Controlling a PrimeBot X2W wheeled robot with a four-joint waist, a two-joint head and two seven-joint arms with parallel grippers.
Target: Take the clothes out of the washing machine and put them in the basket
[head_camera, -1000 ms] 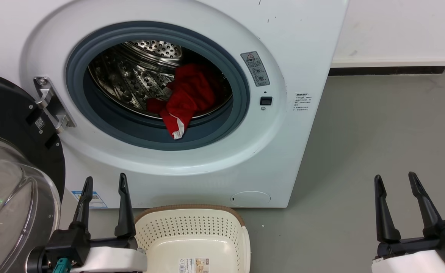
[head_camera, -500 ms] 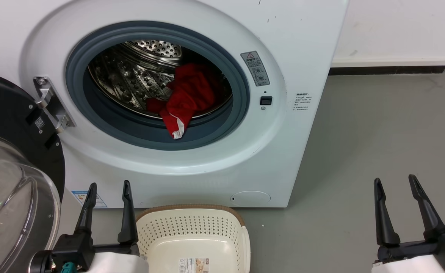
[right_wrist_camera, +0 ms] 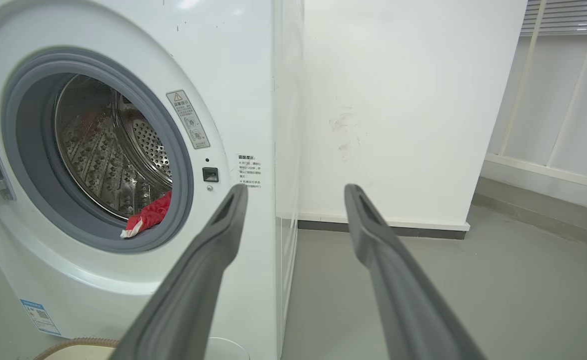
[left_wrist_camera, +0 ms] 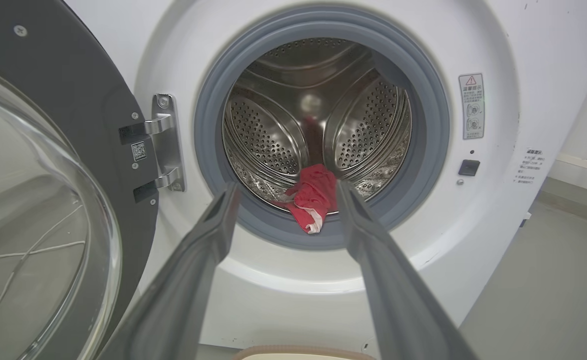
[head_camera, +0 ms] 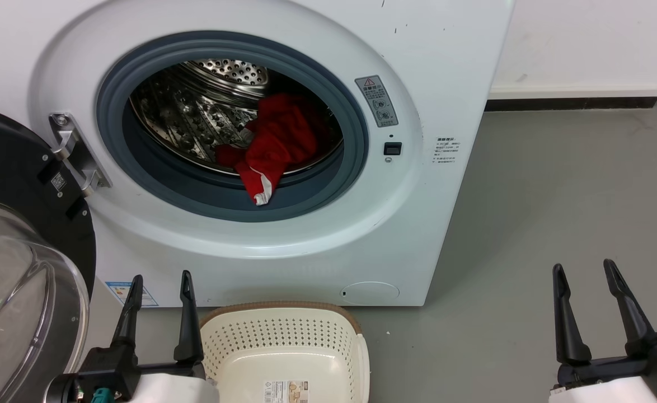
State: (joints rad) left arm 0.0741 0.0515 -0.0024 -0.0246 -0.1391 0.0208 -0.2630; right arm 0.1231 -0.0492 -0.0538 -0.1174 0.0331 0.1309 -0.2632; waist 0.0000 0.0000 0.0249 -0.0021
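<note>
Because the door of the washing machine stands swung wide on my left, the drum mouth is free. The clothes lie at its front lip, one white-trimmed corner spilling onto the grey seal, an easy first pinch, I judge. The basket sits on the floor just below the opening, keeping the drop short. My left hand and right hand hang low, fingers spread, holding nothing.

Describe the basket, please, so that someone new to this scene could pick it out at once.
Start at the large white washing machine with its door open. On the grey floor right before it, below the grey rubber seal, sits the basket. Alone here, it is cream-white perforated plastic with a brown rim.
</note>
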